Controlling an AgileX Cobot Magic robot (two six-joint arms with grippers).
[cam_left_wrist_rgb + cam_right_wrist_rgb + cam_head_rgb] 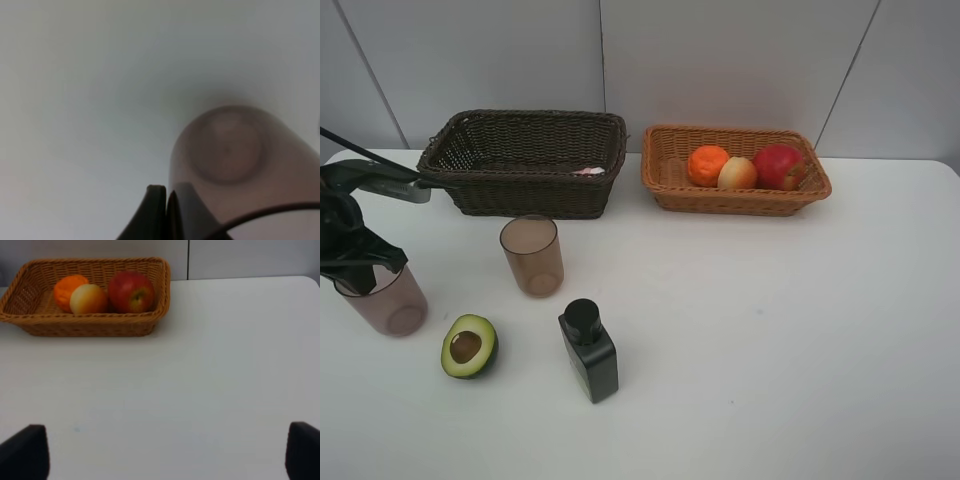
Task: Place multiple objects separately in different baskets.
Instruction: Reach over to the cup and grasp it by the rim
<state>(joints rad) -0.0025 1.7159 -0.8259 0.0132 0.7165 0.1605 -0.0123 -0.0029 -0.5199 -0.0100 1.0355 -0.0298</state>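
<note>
Brownish cup far left — left claw clenched on its rim; right claw spread wide, empty.

- dark brown basket: deeper, at the back left; a pink bottle barely shows inside.
- tan basket: shallower, to its right, holding an orange tangerine, a yellow-orange peach and a red apple in a touching row.
- middle cup: translucent brownish-pink, upright before the dark basket.
- left cup: same kind, at the counter's left, rim pinched by the left tool.
- avocado half: cut face up, pit showing.
- black square bottle: upright, just right of the avocado half.
</note>
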